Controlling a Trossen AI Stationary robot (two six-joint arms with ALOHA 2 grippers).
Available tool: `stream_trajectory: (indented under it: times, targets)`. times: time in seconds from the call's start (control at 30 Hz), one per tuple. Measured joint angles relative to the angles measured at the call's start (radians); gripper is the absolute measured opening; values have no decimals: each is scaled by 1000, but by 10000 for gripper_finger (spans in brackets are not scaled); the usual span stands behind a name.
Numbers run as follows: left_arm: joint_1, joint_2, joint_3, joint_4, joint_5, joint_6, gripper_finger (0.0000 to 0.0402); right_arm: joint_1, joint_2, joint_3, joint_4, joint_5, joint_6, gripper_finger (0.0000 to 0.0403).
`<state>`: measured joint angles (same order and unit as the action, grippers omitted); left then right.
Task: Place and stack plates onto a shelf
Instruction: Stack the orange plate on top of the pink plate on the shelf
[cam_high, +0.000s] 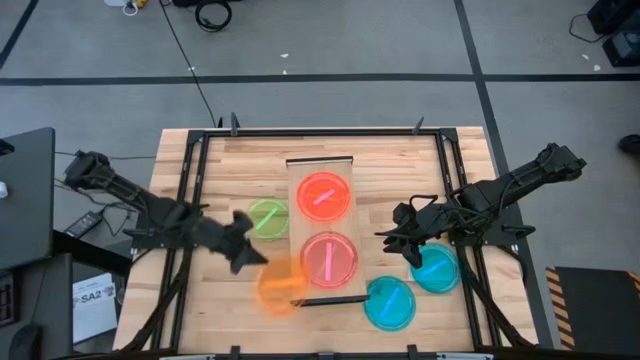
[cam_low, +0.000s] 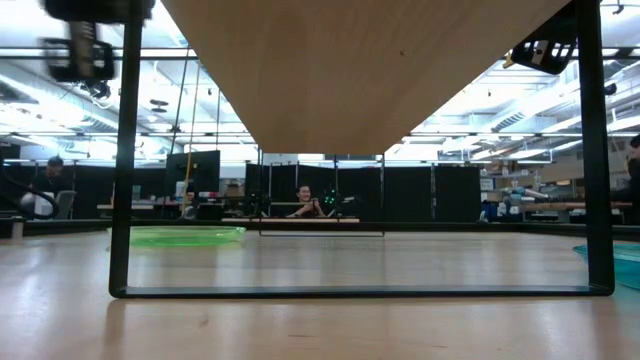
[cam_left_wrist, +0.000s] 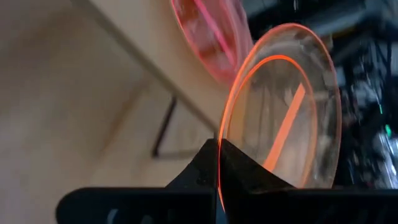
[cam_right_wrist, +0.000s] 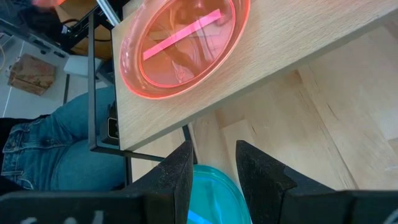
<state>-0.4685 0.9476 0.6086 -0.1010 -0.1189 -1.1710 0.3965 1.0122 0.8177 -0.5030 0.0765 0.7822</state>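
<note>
Beside the shelf (cam_high: 322, 228), the left gripper (cam_high: 250, 256) pinches an orange plate (cam_high: 281, 285) by its rim, risking slippage from that thin edge hold, while the right gripper (cam_high: 415, 250) hovers unclenched over a cyan plate (cam_high: 436, 268).

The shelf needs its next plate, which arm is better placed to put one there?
Left, probably. The left gripper already grips an orange plate beside the shelf; the right gripper, open, only hovers over a cyan plate.

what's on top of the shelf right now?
At least three plates sit on the shelf: a pink plate over an orange one at the far end and a pink plate at the near end. Whether either spot hides yet another plate beneath cannot be told.
</note>
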Motion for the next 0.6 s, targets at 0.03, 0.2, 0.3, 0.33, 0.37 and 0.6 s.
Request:
stream_trajectory:
  times: [0.03,0.2,0.3,0.33,0.37,0.6]
  targets:
    - [34,-2,0,0,0,7,7,0,0,0,0,0,0,129]
    - [202,-2,0,0,0,13,7,0,0,0,0,0,0,129]
    - [300,-1,0,-1,0,14,7,0,0,0,0,0,0,129]
    - [330,-1,0,3,0,14,7,0,0,0,0,0,0,129]
    - [357,-1,0,9,0,14,7,0,0,0,0,0,0,129]
    - [521,2,0,122,0,16,7,0,0,0,0,0,0,129]
